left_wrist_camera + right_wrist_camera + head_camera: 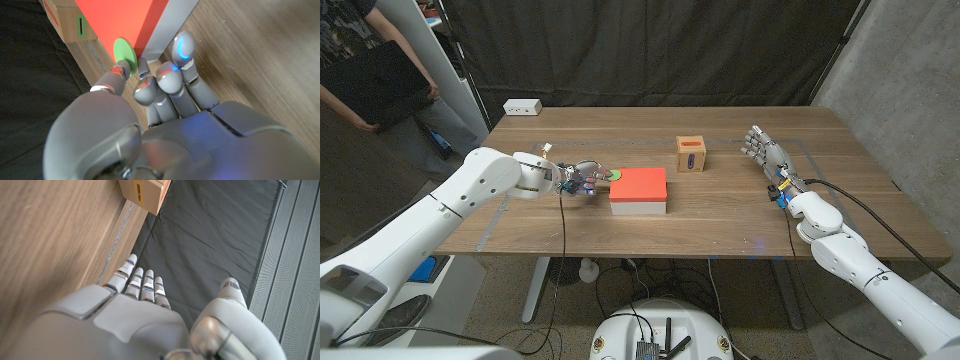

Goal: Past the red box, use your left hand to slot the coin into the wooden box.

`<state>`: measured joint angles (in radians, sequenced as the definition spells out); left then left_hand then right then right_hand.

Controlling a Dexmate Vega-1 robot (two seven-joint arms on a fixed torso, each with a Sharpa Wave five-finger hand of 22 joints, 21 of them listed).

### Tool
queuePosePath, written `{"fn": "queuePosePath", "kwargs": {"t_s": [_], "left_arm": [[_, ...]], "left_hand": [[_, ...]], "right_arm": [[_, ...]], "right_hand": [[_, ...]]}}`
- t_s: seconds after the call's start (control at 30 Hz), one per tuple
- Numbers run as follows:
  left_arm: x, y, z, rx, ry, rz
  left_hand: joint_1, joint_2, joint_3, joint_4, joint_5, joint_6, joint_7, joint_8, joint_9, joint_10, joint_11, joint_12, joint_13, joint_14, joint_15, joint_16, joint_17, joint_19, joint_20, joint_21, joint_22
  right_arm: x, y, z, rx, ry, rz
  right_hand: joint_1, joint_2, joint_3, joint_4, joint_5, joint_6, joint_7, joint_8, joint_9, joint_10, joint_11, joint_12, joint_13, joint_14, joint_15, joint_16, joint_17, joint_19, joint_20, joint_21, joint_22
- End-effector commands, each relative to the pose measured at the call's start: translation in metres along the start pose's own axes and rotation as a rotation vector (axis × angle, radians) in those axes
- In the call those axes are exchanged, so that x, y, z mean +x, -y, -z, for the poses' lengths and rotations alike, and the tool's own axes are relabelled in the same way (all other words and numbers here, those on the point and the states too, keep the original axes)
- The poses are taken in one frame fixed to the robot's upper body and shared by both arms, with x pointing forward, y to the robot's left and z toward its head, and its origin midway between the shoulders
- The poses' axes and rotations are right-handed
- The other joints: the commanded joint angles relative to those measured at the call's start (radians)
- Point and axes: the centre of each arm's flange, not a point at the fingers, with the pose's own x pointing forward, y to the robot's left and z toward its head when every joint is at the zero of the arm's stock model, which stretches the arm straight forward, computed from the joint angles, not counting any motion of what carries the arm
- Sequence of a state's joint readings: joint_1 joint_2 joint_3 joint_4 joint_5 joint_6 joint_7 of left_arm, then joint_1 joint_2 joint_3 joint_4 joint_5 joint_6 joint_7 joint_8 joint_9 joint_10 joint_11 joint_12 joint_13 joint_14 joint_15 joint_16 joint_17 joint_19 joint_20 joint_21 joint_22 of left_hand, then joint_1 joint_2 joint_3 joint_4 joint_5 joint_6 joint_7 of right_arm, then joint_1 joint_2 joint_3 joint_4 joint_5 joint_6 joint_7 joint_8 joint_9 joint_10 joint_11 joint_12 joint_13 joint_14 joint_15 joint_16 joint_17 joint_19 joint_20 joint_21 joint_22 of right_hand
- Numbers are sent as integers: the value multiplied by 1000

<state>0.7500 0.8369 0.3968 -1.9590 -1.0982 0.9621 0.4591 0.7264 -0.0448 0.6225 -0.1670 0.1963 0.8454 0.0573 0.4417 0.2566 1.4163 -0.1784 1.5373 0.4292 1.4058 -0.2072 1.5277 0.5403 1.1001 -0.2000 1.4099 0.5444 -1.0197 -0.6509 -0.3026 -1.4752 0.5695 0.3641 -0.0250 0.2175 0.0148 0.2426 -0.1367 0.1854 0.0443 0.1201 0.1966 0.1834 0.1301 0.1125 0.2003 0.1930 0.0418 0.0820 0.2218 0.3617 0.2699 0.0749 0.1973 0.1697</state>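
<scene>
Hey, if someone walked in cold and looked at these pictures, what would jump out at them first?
Probably the red box mid-table, the brightest thing there. At its left edge the left hand pinches a green coin right against the box's corner. Farther back stands the small wooden box, and the right hand waits open near the table's right side.

Left hand (578,179) pinching, right hand (761,150) spread

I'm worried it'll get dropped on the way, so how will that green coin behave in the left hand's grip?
The green coin looks thin, flat and stiff, so it probably won't bend. It seems smooth and is pinched only at its edge by the left hand, so it may slip or twist. Dropped on edge, it could well roll.
</scene>
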Motion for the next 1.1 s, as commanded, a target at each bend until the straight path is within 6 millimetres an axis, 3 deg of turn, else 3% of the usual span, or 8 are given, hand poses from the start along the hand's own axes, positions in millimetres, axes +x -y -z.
{"fn": "queuePosePath", "kwargs": {"t_s": [0.03,0.2,0.33,0.63,1.1], "left_arm": [[2,3,1,-17,13,30],[1,4,2,-45,23,30],[0,3,3,-59,31,31],[-2,1,7,-66,35,20],[-10,-6,7,-100,111,-11]], "left_hand": [[6,26,18,-1,0,12,-1,9,9,-9,3,4,11,2,2,4,13,-13,-15,13,1],[27,86,57,-1,7,28,-6,21,28,-16,12,-5,9,-5,2,9,45,-27,-16,20,2],[57,135,96,-12,11,105,-22,63,53,-21,19,-6,19,-5,2,6,61,-39,-15,30,2],[67,144,122,-15,7,121,-24,104,92,-24,22,-9,35,-8,3,-15,67,-52,-14,55,-2],[66,142,135,-15,4,117,-25,111,86,-26,22,-16,45,-9,3,-35,65,-62,-14,83,-18]], "right_arm": [[-1,1,-2,-2,8,-1],[-2,1,-3,3,13,0],[-2,1,-3,0,15,-3],[0,1,-4,-3,12,-3],[-5,-2,-5,-16,9,8]], "right_hand": [[8,4,2,-8,-2,4,4,1,3,10,2,4,2,10,6,4,0,8,1,2,6],[8,3,2,-8,-2,4,3,1,3,11,3,4,2,11,5,4,-1,8,2,2,6],[8,3,2,-8,-2,4,4,1,3,12,2,4,2,13,6,5,-1,9,4,2,6],[7,1,1,-8,-2,4,1,1,3,12,3,4,2,12,7,4,-2,7,5,2,6],[7,1,1,-8,-2,4,0,1,3,14,7,4,3,12,6,4,-3,6,4,1,6]]}}
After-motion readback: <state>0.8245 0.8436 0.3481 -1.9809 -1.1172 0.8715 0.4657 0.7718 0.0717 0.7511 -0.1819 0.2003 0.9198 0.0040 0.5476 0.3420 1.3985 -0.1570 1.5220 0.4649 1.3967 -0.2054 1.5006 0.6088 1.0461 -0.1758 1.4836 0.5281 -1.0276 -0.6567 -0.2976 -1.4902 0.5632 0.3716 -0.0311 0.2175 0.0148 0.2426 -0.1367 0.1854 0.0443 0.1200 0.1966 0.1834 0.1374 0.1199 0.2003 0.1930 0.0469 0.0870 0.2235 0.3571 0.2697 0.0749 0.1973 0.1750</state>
